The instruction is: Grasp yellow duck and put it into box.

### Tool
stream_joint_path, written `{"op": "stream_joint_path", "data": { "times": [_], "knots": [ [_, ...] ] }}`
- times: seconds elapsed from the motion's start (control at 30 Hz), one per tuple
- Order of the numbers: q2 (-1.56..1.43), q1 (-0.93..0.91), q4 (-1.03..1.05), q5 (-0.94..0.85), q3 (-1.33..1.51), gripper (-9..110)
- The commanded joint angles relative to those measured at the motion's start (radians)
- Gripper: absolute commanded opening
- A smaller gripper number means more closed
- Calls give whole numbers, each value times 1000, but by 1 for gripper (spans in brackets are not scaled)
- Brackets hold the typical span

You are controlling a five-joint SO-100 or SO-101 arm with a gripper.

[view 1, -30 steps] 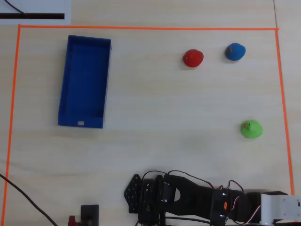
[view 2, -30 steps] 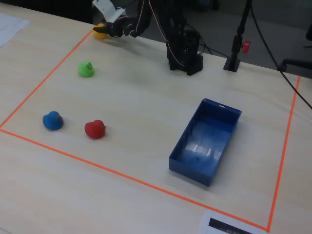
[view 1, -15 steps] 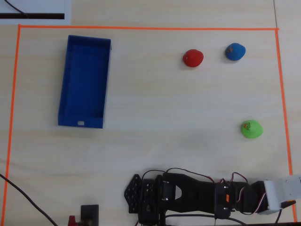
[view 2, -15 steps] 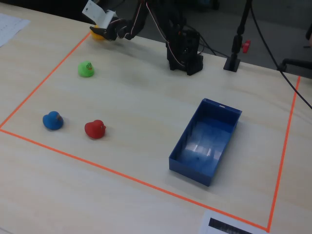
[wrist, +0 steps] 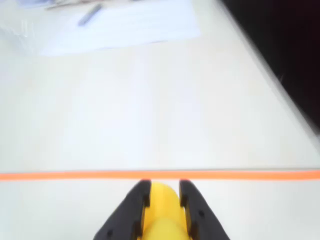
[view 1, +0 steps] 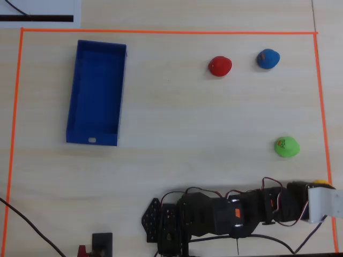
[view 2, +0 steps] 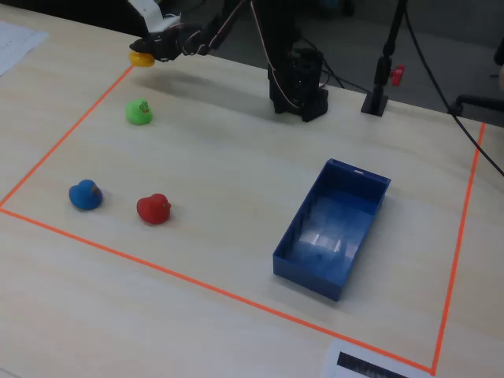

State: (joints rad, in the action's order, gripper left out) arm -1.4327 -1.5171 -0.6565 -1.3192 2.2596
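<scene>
Because the yellow duck is clamped between the two black fingers of the claw, it is seen in the wrist view as a yellow body filling the gap between them, and the fingers are pressed against its two sides. In the fixed view the yellow duck appears at the tip of the claw, close to the orange tape line at the far left of the marked area. In the overhead view only a small yellow edge is visible beside the white part of the arm, at the right border of the marked field. The duck is already lifted from the counter.

The blue box is placed well apart, at the opposite side of the field, with its open top upward and nothing inside, so a long transfer across the counter is judged to be needed. The green duck lies nearest to the claw, and the red duck and the blue duck lie further on. These three are not asked for, so they are left untouched, and it is judged that the green one should be passed with care.
</scene>
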Motion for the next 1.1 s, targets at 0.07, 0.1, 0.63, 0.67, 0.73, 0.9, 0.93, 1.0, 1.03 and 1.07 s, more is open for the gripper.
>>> {"op": "stream_joint_path", "data": {
  "times": [0.07,0.1,0.63,0.67,0.73,0.9,0.93,1.0,1.03,1.07],
  "knots": [
    [-357,207,463,160,-48,0],
    [-400,247,552,184,-63,0],
    [-847,1147,1523,382,-210,0],
    [-873,1201,1528,382,-189,0],
    [-900,1305,1557,387,-176,0],
    [-868,1555,1704,454,-267,0],
    [-844,1598,1732,472,-301,0],
    [-781,1684,1776,505,-379,0],
    [-738,1721,1795,523,-423,0],
    [-687,1755,1812,543,-476,0]
  ]
}}
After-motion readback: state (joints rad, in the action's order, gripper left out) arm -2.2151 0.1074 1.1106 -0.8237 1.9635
